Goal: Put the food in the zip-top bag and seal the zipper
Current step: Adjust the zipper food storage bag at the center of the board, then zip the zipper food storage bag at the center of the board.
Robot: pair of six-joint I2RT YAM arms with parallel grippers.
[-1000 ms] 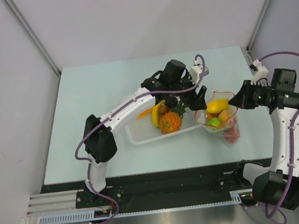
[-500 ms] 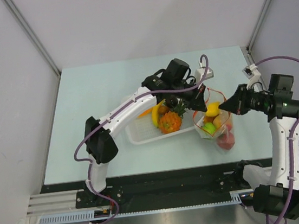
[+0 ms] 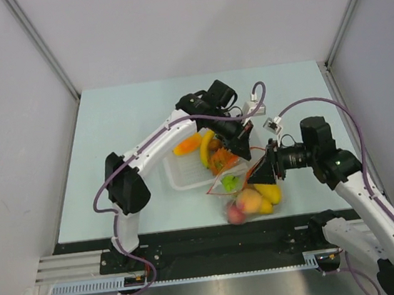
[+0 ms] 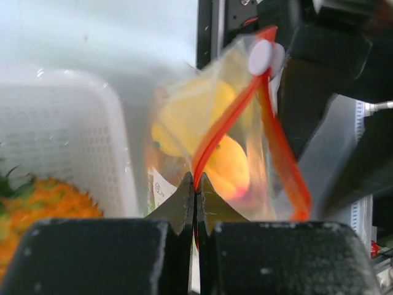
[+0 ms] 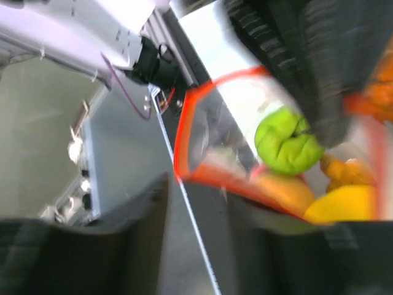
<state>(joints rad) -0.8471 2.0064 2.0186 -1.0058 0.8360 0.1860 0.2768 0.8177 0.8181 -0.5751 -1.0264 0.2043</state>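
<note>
**Left claw** (image 4: 195,184) — fingers pressed together on the zipper (image 4: 227,120), pinching the red-orange strip at one point. The rest of the strip stands away from it in an open loop.

**Right claw** (image 5: 196,203) — jaws apart, a corner of the strip just in front of the gap. From here it does not look pinched. That view is blurred.

**Zip-top bag** (image 4: 236,55) — slung between the two claws, just beside the white basket (image 3: 179,177), with its belly sagging toward the near edge of the desk (image 3: 123,128). Mouth gaping.

**Food, bagged** — a green fruit (image 5: 285,141), with yellow and orange pieces crowded in the belly.

**Food, not bagged** — pineapple (image 3: 220,161) and banana (image 3: 204,149), both lying in the basket.

**Hazards, as I judge them:**
- With one claw slack, the whole load hangs on a single thin pinch. The strip could slide out and the bag drop.
- The mouth is open and tilted, so a jolt could roll fruit out over the desk edge.
- The pineapple is bulky — the mouth may be too slack to take it.
- Fruit sitting high could jam the zipper when it is closed.
</note>
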